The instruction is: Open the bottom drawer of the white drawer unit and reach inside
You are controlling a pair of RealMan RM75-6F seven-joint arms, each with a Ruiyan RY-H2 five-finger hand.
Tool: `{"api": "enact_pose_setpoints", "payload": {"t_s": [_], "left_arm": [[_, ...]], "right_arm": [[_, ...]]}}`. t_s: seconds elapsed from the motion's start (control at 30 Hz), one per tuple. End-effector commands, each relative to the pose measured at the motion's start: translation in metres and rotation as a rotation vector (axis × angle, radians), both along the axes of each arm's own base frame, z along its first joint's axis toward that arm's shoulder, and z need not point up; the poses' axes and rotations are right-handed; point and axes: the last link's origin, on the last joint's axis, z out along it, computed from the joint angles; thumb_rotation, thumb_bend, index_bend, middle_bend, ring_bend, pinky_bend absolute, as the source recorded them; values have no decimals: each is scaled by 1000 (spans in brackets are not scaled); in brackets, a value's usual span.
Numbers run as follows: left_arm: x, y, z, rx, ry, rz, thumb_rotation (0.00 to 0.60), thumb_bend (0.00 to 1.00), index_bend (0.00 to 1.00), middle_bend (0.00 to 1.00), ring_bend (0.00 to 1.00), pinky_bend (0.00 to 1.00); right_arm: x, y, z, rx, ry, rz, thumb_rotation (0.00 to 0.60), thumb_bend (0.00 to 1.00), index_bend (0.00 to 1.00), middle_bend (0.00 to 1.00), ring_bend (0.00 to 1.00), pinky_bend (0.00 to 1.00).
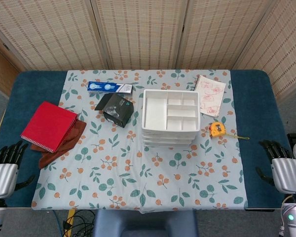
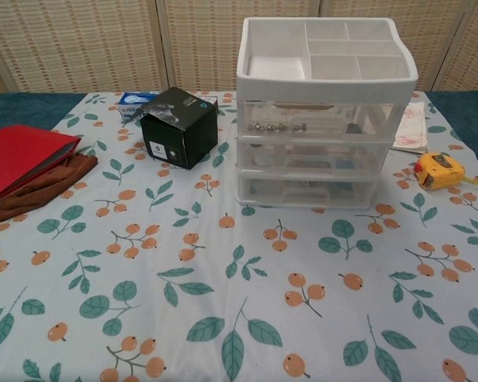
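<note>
Both hands, left hand point(image 1: 4, 173) and right hand point(image 1: 285, 170), rest at the worktop's near corners, fingers apart, holding nothing. Bottom drawer point(image 2: 307, 192) of the white drawer unit point(image 1: 169, 118) sits closed, well beyond either fingertips. Everything remains undone.

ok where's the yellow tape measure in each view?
Head view: tape measure right of centre, just right of the white drawer unit, on the floral cloth.
Chest view: tape measure at the right edge, mid-height, right of the drawer unit.
Shared landmark: the drawer unit, directly to its left in both.
</note>
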Motion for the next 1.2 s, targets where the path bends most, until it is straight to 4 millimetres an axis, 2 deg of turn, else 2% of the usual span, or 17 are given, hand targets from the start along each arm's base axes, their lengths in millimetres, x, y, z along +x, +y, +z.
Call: {"api": "enact_pose_setpoints", "payload": {"t_s": [0.03,0.23,0.33,0.57,0.67,0.8,0.9,0.93,1.0,1.07,1.2], "left_arm": [[0,0,0,-1,0,3,600,176,81,58,79,77],[0,1,0,-5,1,3,600,176,83,58,79,77],[-1,1,0,-2,0,5,600,177,83,58,79,77],[-3,0,0,-5,3,11,600,176,83,58,79,77],[-4,-1,0,-7,4,15,600,176,85,58,79,77],[-4,-1,0,-3,2,15,600,176,89,58,79,77],[-5,-2,0,-5,5,17,600,176,90,58,79,77],[-5,-2,-1,-6,5,20,600,176,90,58,79,77],[-6,-2,-1,-7,6,23,600,176,90,58,79,77],[-6,-2,-1,-6,7,25,600,176,91,58,79,77],[-7,-2,-1,-6,8,25,600,176,91,58,79,77]], "right_arm": [[0,0,0,-1,-2,-1,600,293,144,160,186,223],[4,-2,-2,7,-14,10,600,294,144,190,242,227],[8,-5,-5,21,-36,22,600,294,144,234,288,270],[23,-13,-21,100,-92,60,600,303,144,387,485,519],[29,-17,-29,145,-137,57,600,319,148,468,593,670],[37,-23,-37,202,-179,56,600,325,221,591,723,784],[44,-28,-44,243,-229,60,600,351,247,693,815,853],[47,-31,-48,264,-252,56,600,353,247,699,822,857],[50,-34,-53,300,-287,50,600,385,247,780,917,901],[55,-39,-60,341,-323,46,600,405,247,819,967,927],[64,-47,-75,414,-385,41,600,454,247,857,1000,954]]}}
